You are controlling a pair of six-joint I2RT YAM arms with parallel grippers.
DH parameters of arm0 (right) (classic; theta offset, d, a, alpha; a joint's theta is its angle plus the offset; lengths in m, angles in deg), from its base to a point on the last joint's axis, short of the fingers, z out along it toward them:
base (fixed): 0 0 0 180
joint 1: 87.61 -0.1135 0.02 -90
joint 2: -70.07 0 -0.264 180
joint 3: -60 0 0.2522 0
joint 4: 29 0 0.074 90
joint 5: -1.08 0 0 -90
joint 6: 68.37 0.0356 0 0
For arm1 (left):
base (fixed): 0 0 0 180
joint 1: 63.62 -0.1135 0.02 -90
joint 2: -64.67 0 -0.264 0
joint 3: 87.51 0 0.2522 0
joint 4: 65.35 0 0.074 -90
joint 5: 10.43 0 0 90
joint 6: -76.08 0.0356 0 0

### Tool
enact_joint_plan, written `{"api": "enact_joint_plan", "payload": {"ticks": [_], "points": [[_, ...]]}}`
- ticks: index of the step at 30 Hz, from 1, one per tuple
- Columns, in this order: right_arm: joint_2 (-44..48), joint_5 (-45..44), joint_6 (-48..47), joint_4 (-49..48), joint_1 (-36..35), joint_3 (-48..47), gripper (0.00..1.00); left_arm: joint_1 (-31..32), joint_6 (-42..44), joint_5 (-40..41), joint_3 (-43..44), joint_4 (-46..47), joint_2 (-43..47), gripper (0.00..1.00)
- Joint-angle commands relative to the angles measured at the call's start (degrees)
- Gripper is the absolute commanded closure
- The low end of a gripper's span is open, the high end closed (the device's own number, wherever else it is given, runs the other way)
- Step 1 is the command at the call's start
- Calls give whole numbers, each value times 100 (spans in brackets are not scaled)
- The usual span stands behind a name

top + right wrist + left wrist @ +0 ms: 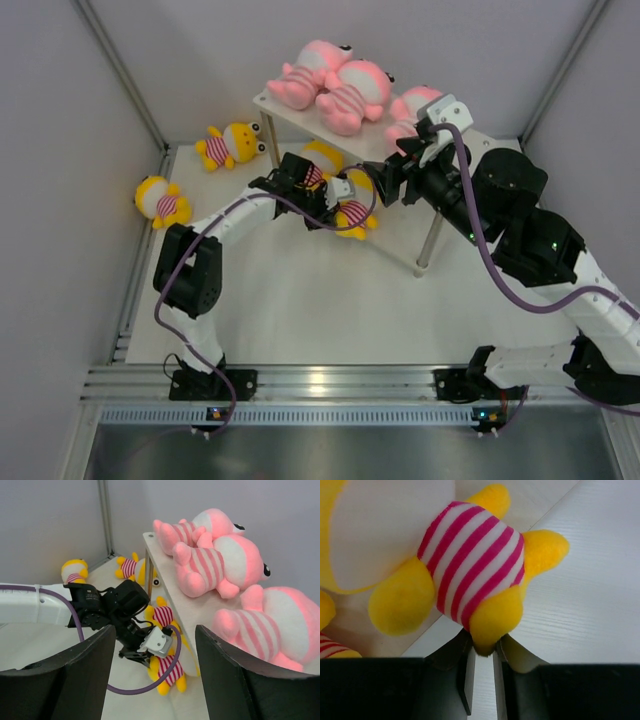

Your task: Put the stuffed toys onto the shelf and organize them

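The white shelf (285,112) stands at the back right, and three pink stuffed toys (350,95) lie on its top board (185,605). One yellow stuffed toy (355,215) lies on its back at the shelf's front edge, partly under the top board. My left gripper (338,208) reaches it from the left. Its jaws stand a narrow gap apart, and the tip of the toy's yellow foot (495,620) sits pinched between them (484,652). Another yellow toy (322,160) lies just behind. My right gripper (155,675) hovers open over the top board's near end, holding nothing.
Two more yellow toys lie on the table at the left, one near the back wall (230,145) and one by the left rail (160,200). A thin shelf leg (430,245) stands at the front right. My left arm's purple cable (170,675) loops over the pinched toy.
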Motion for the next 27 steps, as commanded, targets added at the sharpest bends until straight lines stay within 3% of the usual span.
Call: {"api": "enact_joint_plan", "payload": {"ticks": [1, 7, 18, 27], "points": [[139, -63, 94, -56, -98, 48, 35, -33, 93, 119, 348, 257, -57, 75], [218, -19, 77, -153, -98, 232, 35, -147, 22, 550, 419, 257, -23, 50], [209, 60, 59, -153, -98, 250, 35, -138, -759, 1174, 472, 872, -312, 50], [183, 95, 50, -170, -98, 259, 34, -147, -874, 1202, 472, 987, -286, 50]]}}
